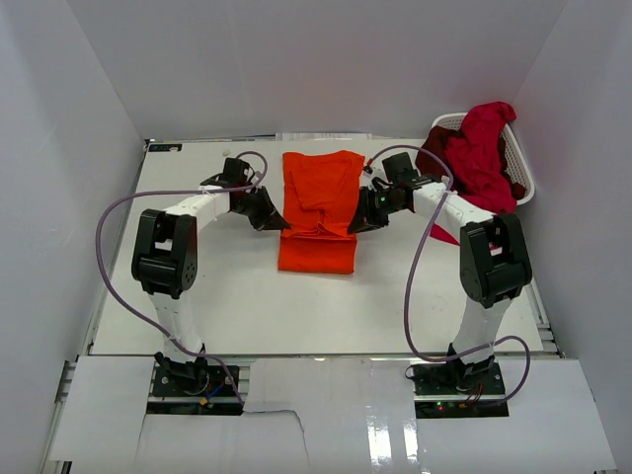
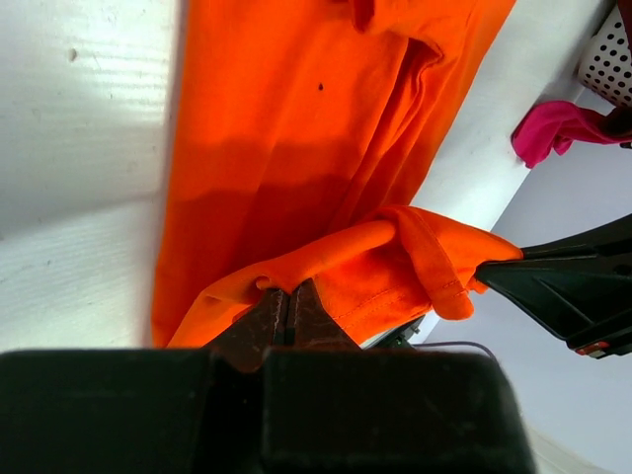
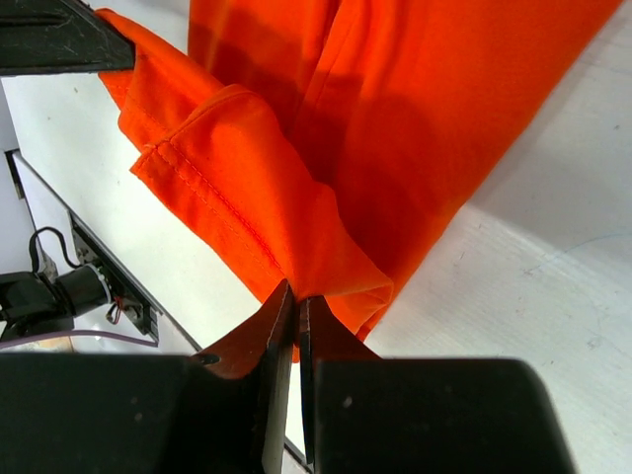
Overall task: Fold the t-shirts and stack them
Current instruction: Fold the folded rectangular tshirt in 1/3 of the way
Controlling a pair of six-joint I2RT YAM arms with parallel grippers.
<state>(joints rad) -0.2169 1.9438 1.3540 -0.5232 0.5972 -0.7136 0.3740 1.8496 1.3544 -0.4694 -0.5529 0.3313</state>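
Where white walls [image 1: 296, 59] enclose it, the table [image 1: 227, 296] — white — bears a t-shirt [image 1: 318, 197].

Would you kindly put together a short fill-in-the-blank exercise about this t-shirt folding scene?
1. The left end effector and the right end effector are both shut on the ____ t-shirt.
2. The white laundry basket sits at the far ____ corner of the table.
3. Seen from above, that t-shirt lies ____ the two end effectors.

Missing words: orange; right; between.
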